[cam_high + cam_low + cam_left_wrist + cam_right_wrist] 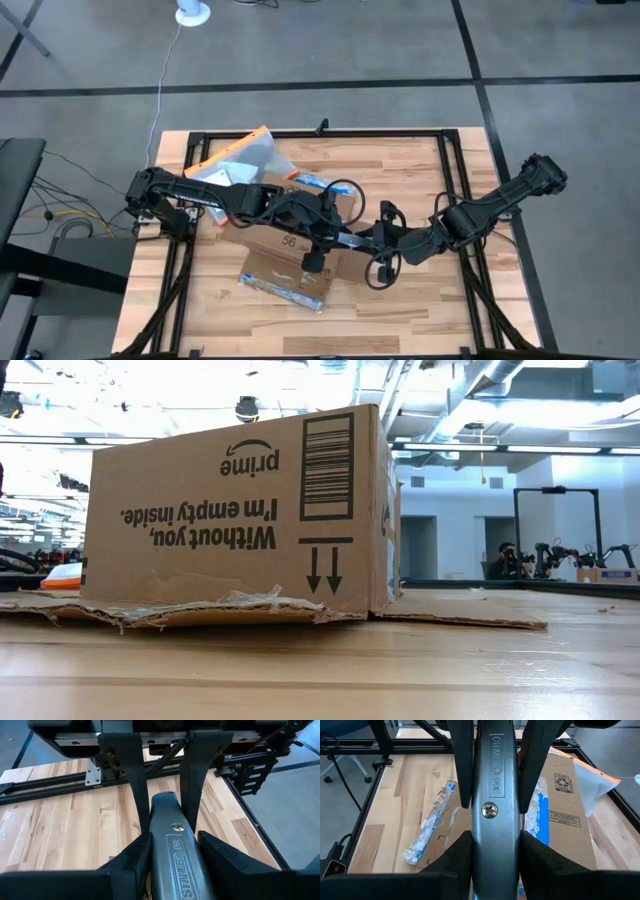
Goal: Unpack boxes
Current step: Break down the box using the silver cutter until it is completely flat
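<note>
A grey metal utility knife [492,795] hangs between my two grippers, over the right end of the box. The brown cardboard box [285,245] rests upside down on the table, its opened flaps [450,615] spread flat on the wood. My left gripper [335,232] reaches over the box from the left and is shut on the knife. My right gripper [372,240] comes in from the right and is shut on the same knife. In the low view both grippers are out of sight above the frame. My left gripper pinches the narrow edges of the knife's body [172,862] between its two fingers, coming level from the table's left and lying along the knife. The knife is lifted clear of the table. My right gripper pinches the knife's body [495,847] between its two fingers, level from the table's right and along the knife. Its fingers [137,785] close on the middle of the body. The knife stays roughly level over the box.
An orange-edged clear pouch [250,155] lies at the far left, behind the box. A torn strip of blue-and-white tape [432,822] lies on the near flap. Black frame rails [455,190] run along the table's sides. Bare wood [420,310] lies at the near right.
</note>
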